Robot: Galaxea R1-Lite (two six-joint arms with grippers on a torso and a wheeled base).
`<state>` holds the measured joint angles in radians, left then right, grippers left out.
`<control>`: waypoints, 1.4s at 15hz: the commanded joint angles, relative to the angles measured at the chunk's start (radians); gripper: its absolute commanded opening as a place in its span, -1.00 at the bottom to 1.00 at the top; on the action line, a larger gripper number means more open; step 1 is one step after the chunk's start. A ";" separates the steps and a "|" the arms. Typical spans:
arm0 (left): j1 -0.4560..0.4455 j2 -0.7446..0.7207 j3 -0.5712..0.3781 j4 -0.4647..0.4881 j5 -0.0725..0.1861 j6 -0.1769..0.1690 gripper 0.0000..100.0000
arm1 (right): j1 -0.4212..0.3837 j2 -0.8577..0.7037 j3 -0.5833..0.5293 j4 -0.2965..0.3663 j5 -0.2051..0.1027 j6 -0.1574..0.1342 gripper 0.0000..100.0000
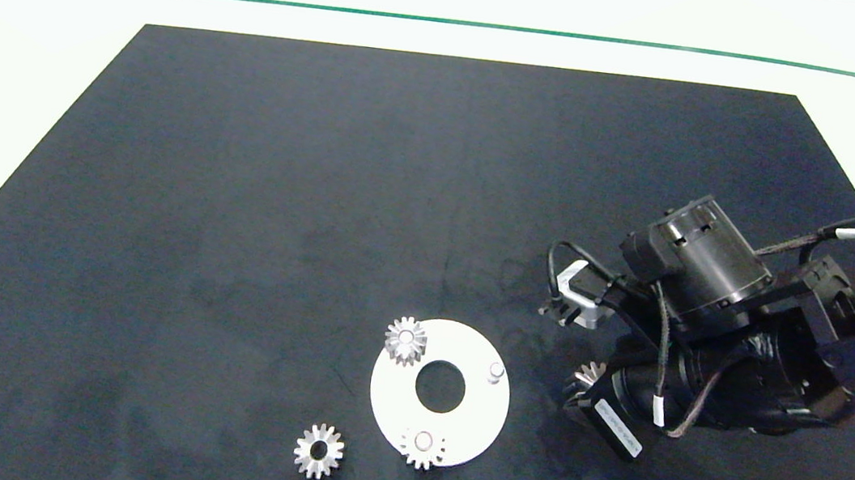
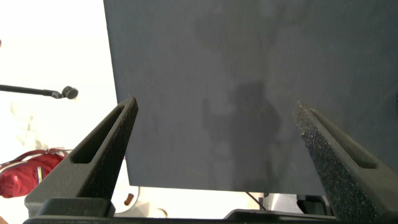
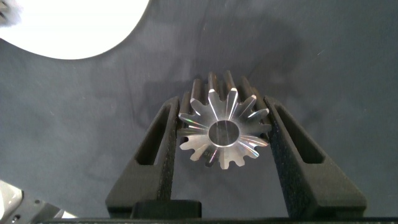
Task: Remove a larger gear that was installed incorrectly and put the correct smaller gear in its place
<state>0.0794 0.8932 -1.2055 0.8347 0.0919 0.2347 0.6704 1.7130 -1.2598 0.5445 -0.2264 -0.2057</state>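
Your right gripper (image 3: 225,134) has its jaws closed on the larger gear (image 3: 222,129), low over the black mat (image 1: 235,208) just right of the white disc (image 1: 472,409). Two small gears (image 1: 405,340) sit on the disc; one peg (image 1: 496,372) is bare. The smaller gear (image 1: 318,450) lies on the mat left of the disc. Your left gripper (image 2: 214,143) has its jaws wide apart, holding nothing.

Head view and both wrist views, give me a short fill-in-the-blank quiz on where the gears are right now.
1. The right gripper is shut on the ____ gear.
2. The white disc carries ____ small gears.
3. One peg on the disc stands ____.
4. The left gripper holds ____.

Missing words: larger; two; empty; nothing
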 commanded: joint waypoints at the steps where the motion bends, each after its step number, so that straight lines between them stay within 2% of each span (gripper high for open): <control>1: 0.000 0.000 0.000 0.004 0.002 0.002 1.00 | -0.012 -0.007 0.062 -0.026 0.004 0.002 -0.26; 4: 0.000 0.000 0.000 0.006 0.002 0.002 1.00 | -0.020 -0.010 0.108 -0.090 0.012 0.000 -0.26; 5: 0.000 0.000 0.000 0.006 0.002 0.002 1.00 | -0.020 -0.015 0.111 -0.090 0.013 0.000 1.00; 9: 0.000 0.000 0.003 0.006 0.002 0.002 1.00 | -0.041 -0.042 0.128 -0.090 0.013 0.002 1.00; 11: 0.000 0.000 0.004 0.006 0.002 0.002 1.00 | -0.057 -0.108 0.140 -0.089 0.010 0.002 1.00; 13: -0.001 0.001 0.009 0.007 0.000 0.003 1.00 | -0.066 -0.285 0.184 -0.084 0.005 -0.001 1.00; 15: -0.016 0.003 0.018 0.007 -0.003 0.006 1.00 | -0.071 -0.507 0.278 -0.086 0.002 -0.004 1.00; 16: -0.029 0.001 0.021 0.007 -0.004 0.006 1.00 | -0.071 -0.549 0.295 -0.086 0.004 -0.001 1.00; 18: -0.158 0.006 0.054 0.006 -0.006 -0.005 1.00 | -0.115 -0.745 0.358 -0.090 0.010 0.017 1.00; 19: -0.190 0.018 0.055 0.004 -0.008 -0.028 1.00 | -0.129 -0.802 0.364 -0.090 0.010 0.039 1.00; 20: -0.220 0.039 0.055 -0.008 -0.011 -0.075 1.00 | -0.129 -0.842 0.365 -0.090 0.007 0.065 1.00; 21: -0.303 0.050 0.054 -0.032 -0.011 -0.107 1.00 | -0.127 -0.866 0.367 -0.090 0.007 0.072 1.00</control>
<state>-0.1268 0.9130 -1.1551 0.8177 0.0826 0.1557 0.5617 1.0098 -0.9240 0.4540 -0.2183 -0.1530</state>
